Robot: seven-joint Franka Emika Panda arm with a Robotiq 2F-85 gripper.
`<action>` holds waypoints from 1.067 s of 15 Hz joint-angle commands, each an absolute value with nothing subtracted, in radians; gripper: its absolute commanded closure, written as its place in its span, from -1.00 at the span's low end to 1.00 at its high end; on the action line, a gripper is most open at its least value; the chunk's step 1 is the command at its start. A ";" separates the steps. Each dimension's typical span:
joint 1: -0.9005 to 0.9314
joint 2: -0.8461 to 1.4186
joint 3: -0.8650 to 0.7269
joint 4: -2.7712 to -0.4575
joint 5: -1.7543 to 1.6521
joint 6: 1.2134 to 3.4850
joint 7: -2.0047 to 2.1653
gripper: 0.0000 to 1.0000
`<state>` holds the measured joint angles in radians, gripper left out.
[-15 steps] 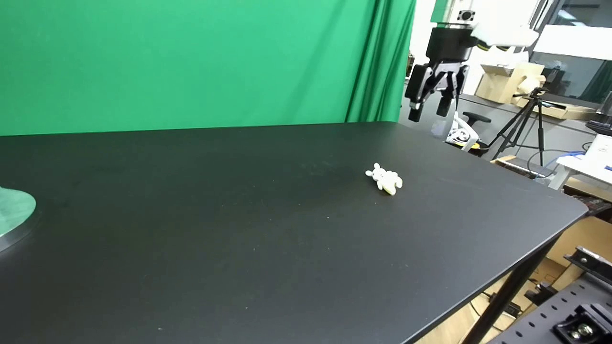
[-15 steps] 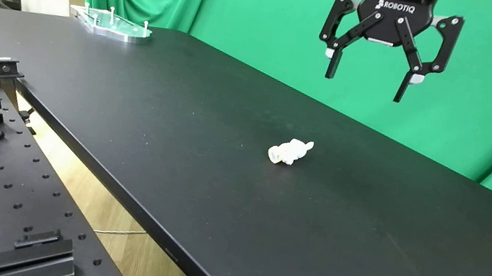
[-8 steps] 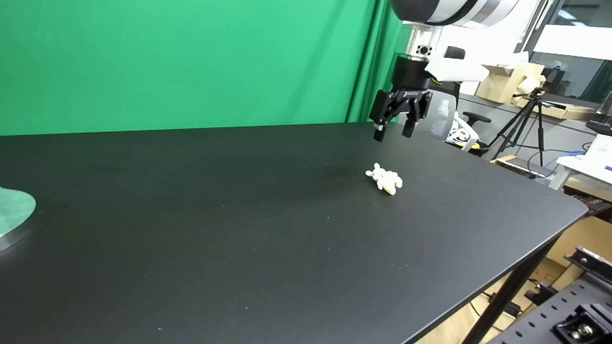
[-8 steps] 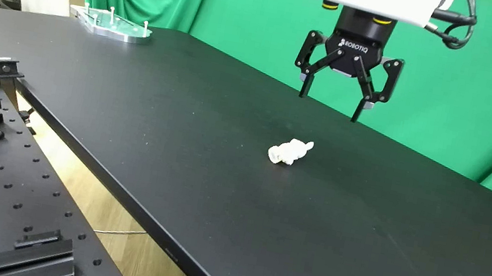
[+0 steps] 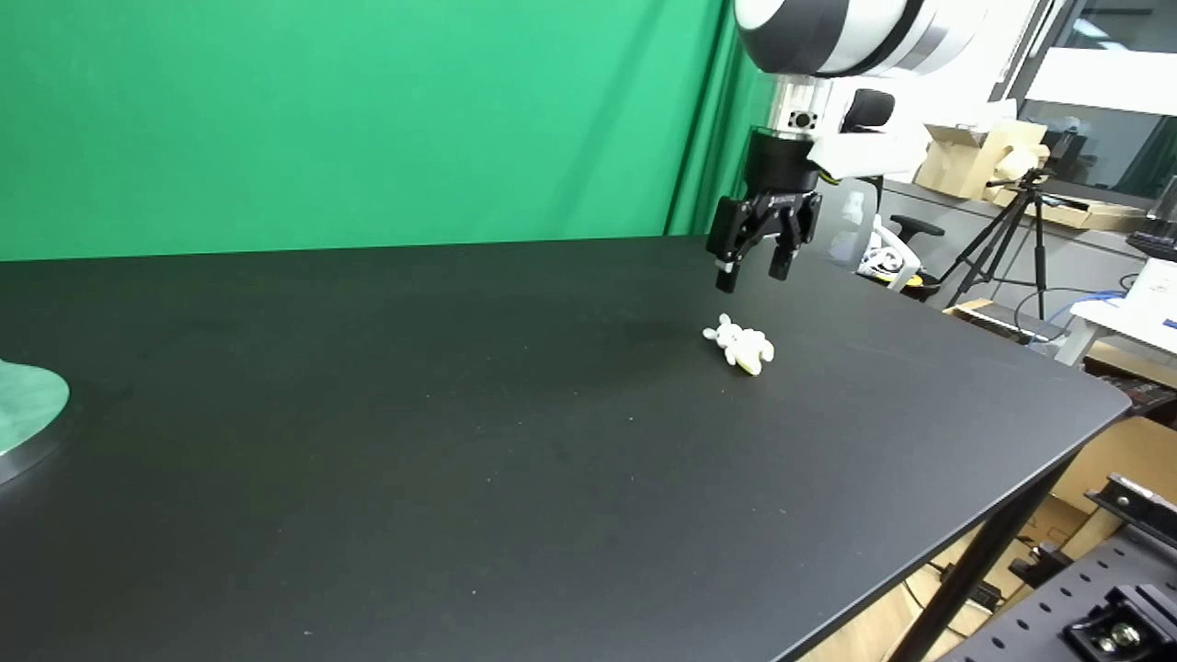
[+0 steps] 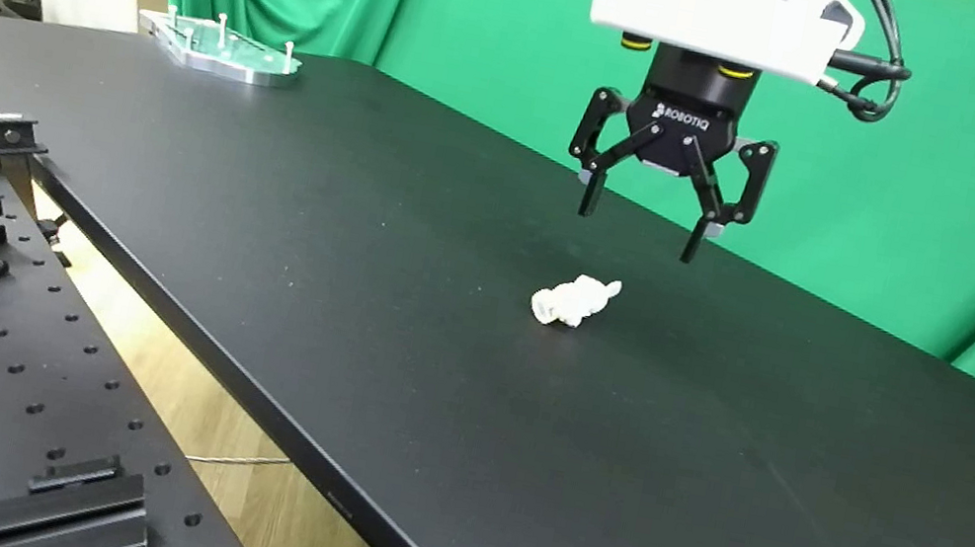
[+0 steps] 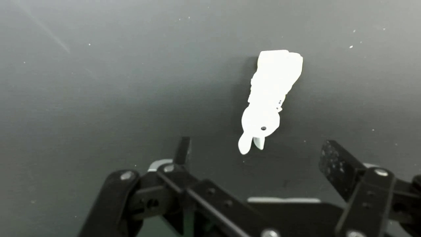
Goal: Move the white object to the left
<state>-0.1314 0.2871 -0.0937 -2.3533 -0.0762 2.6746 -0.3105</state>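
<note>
The white object (image 5: pixel 740 346) is a small rabbit-like figure with ears, lying on the dark table (image 5: pixel 515 441). It also shows in an exterior view (image 6: pixel 573 302) near the table's middle. In the wrist view the figure (image 7: pixel 271 85) lies with its ears toward the gripper, and a dark eye shows. My gripper (image 5: pixel 753 274) is open and empty, pointing down above the table and apart from the figure. It also shows in an exterior view (image 6: pixel 639 230). In the wrist view the fingertips (image 7: pixel 257 144) stand wide apart, with the ears between them in the picture.
A pale green plate with a metal rim (image 5: pixel 32 405) stands at the table's far end, with short posts on it in an exterior view (image 6: pixel 221 51). A green curtain (image 6: pixel 511 27) hangs behind the table. A perforated metal platform (image 6: pixel 28 373) stands beside the table's edge.
The gripper has come down and moved closer to the white figure, moving left in both exterior views. It has stayed open. The figure has not moved.
</note>
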 commanded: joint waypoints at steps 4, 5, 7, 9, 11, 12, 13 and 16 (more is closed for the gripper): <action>-0.087 0.344 -0.105 -2.357 -0.173 2.695 -0.204 -1.00; -0.084 0.355 -0.104 -2.356 -0.171 2.695 -0.200 -1.00; -0.085 0.375 -0.098 -2.357 -0.155 2.701 -0.201 -1.00; -0.092 0.396 -0.089 -2.359 -0.136 2.707 -0.206 -1.00; -0.096 0.415 -0.086 -2.359 -0.128 2.714 -0.204 -0.69; -0.098 0.423 -0.084 -2.359 -0.124 2.721 -0.203 -0.48; -0.098 0.427 -0.081 -2.363 -0.118 2.731 -0.199 -0.37; -0.097 0.435 -0.081 -2.369 -0.105 2.766 -0.190 0.11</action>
<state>-0.0910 0.4385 -0.0870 -2.3571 -0.1114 2.7346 -0.2331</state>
